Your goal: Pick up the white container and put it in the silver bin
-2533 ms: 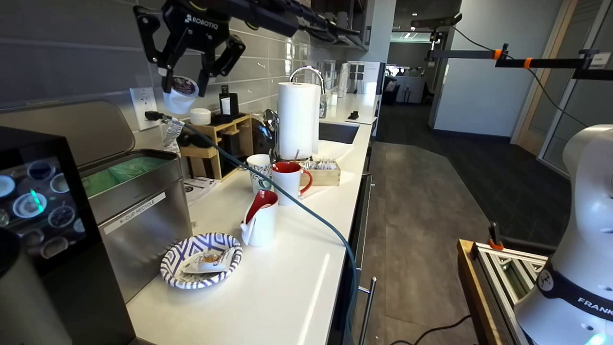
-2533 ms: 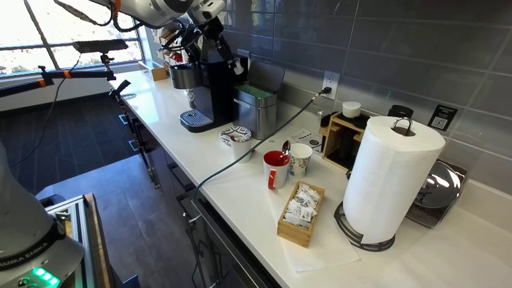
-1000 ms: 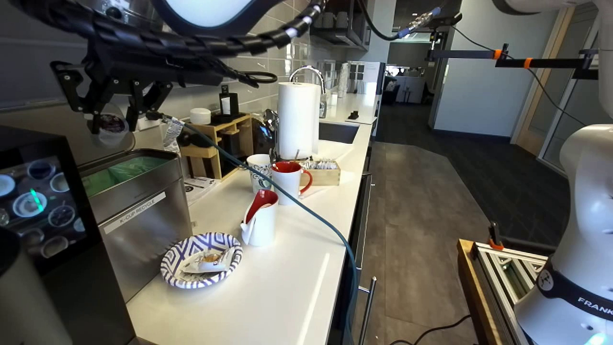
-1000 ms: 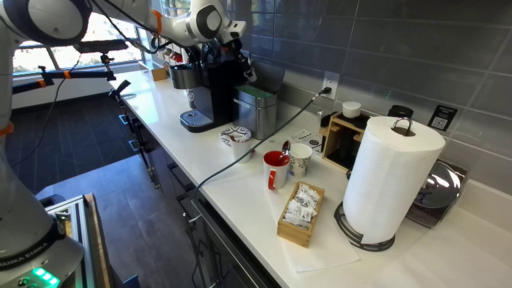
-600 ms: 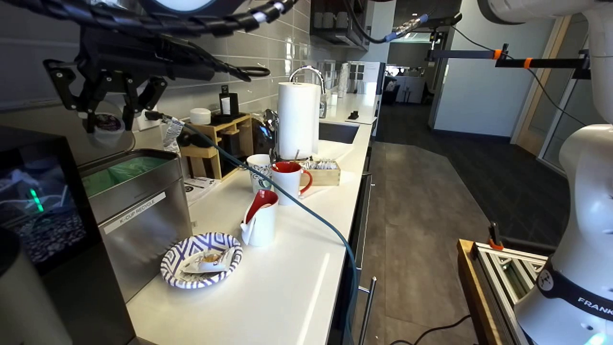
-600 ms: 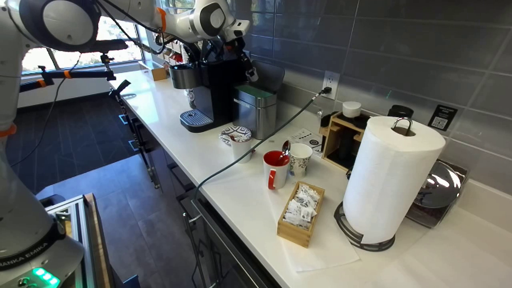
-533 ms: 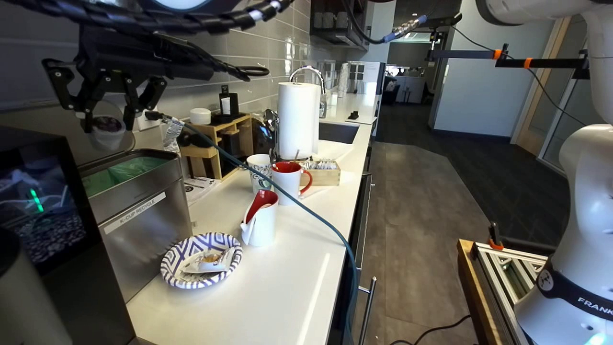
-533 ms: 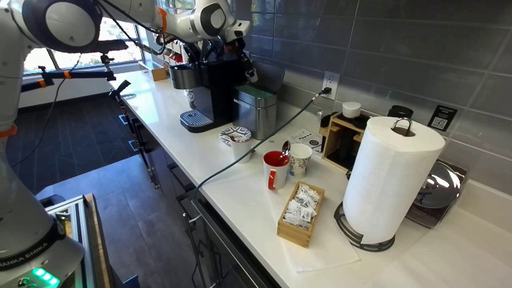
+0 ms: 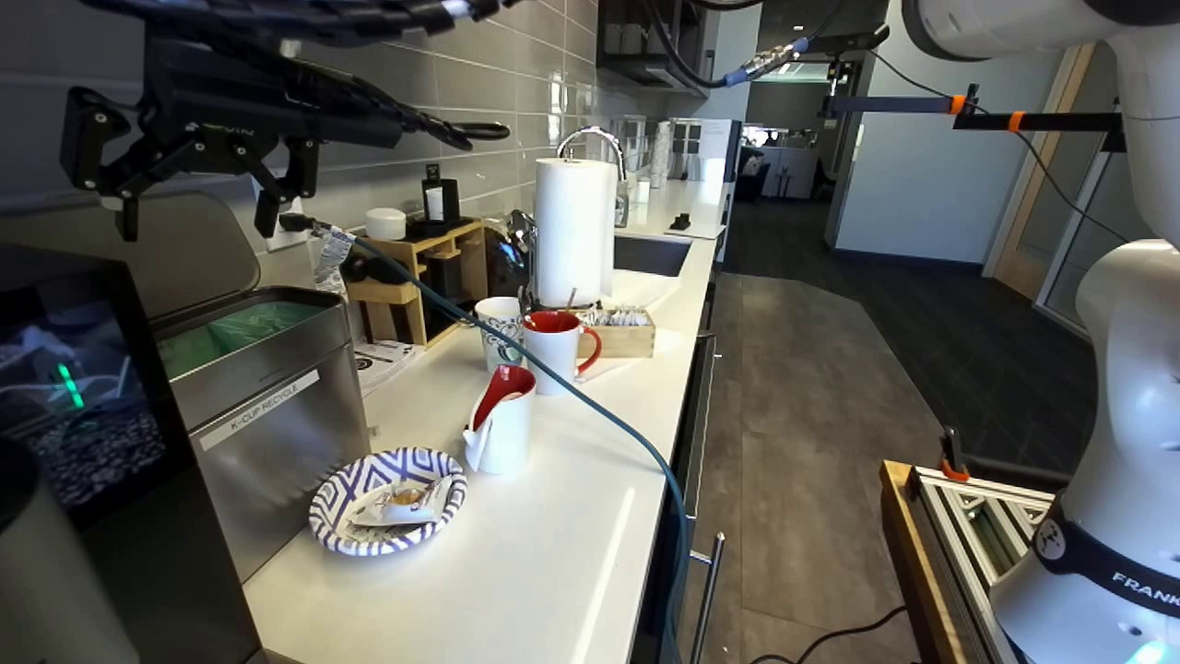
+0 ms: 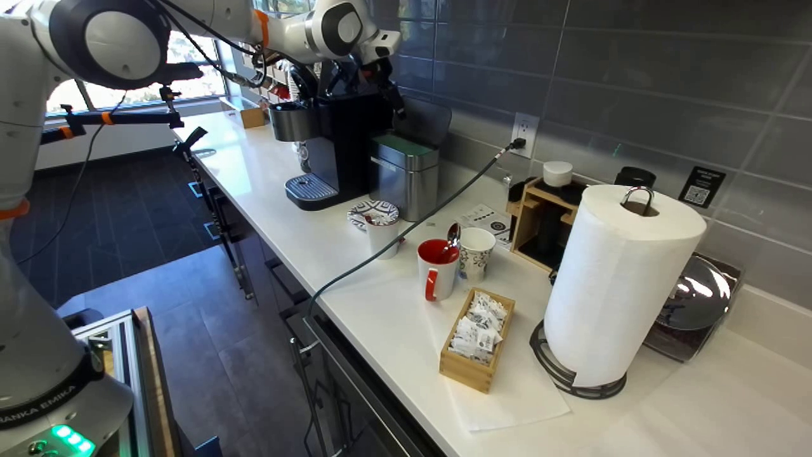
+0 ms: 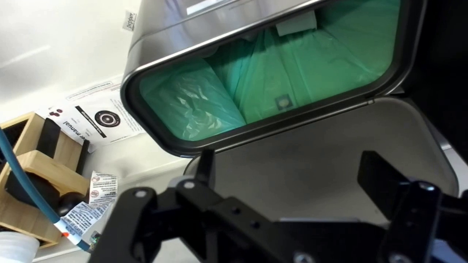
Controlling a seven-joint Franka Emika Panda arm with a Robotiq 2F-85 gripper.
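The silver bin stands on the counter against the wall, its lid raised and a green liner inside. In both exterior views my gripper hangs above the bin near that lid. Its fingers are spread wide with nothing between them. In the wrist view the gripper shows the grey lid through its gap. A small pale object lies at the inner wall of the silver bin; I cannot tell whether it is the white container, which is not otherwise in view. Part of the bin's inside is cut off by its rim.
The black machine with a screen stands close beside the bin. A patterned plate and a red-lined white cup are in front. A cable crosses the counter. Further along are a wooden rack and a paper-towel roll.
My gripper came down and across to the bin holding the white cup. Since half a second ago its fingers have spread and the cup has gone from between them.
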